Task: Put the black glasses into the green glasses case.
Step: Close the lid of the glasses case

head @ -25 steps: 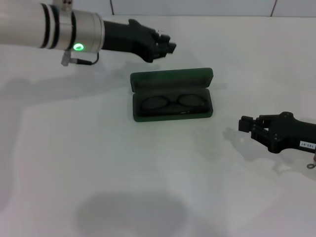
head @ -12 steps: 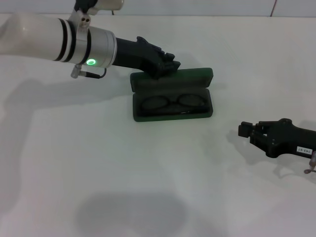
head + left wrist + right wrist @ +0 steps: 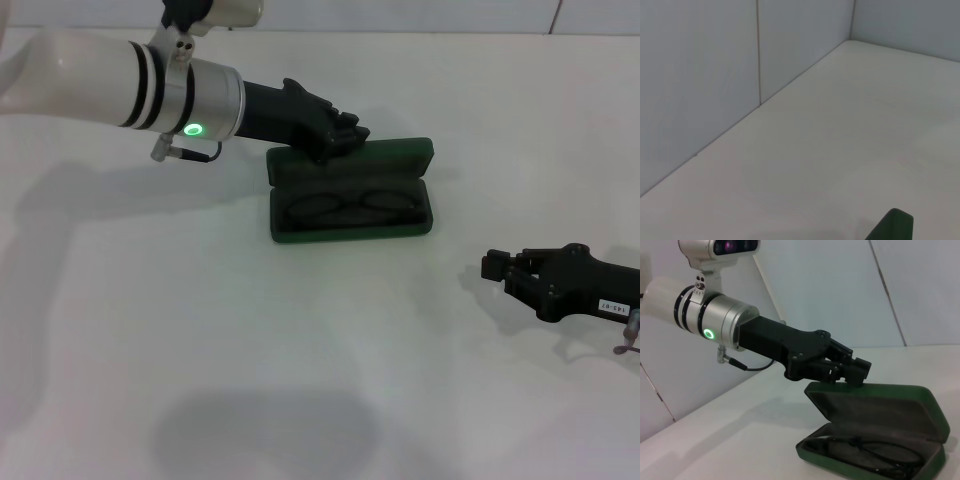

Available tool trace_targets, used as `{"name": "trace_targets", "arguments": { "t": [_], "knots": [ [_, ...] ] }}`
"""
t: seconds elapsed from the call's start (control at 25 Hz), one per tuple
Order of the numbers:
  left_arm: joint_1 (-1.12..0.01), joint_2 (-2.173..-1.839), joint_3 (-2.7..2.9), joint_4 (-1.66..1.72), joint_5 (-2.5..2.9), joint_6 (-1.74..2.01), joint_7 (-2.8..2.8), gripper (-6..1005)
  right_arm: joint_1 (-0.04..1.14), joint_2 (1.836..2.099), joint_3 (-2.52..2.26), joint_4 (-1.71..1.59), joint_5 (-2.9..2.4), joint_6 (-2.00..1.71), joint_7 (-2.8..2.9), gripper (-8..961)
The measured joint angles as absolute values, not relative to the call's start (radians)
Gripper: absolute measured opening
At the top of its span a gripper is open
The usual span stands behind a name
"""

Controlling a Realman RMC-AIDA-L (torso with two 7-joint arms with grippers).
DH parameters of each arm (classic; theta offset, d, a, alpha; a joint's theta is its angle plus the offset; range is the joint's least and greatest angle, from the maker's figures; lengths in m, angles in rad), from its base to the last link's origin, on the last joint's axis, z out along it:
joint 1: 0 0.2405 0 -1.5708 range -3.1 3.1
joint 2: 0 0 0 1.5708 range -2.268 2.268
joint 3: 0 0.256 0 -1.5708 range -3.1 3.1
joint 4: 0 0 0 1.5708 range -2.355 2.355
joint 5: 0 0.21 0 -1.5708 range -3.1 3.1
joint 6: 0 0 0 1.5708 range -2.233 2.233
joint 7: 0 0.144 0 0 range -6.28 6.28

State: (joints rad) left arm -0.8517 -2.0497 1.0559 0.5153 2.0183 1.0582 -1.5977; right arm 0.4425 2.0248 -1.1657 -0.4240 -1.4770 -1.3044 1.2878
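Left gripper [image 3: 345, 135] at the back edge of the raised lid, fingers part open, touching or just above the rim; contact unclear. Case [image 3: 350, 210] open on the table [image 3: 300, 350], glasses [image 3: 345, 208] lying inside the lower half. Right gripper [image 3: 500, 268] low over the table, well apart, fingers shut.
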Motion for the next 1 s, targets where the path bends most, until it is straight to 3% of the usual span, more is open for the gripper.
{"name": "trace_targets", "arguments": {
  "t": [1.0],
  "knots": [
    [-0.842,-2.055,1.06,0.518,2.009,1.123,-1.6,221,0.438,2.025,-1.165,-0.416,-1.476,-1.291,1.285,85]
  ]
}}
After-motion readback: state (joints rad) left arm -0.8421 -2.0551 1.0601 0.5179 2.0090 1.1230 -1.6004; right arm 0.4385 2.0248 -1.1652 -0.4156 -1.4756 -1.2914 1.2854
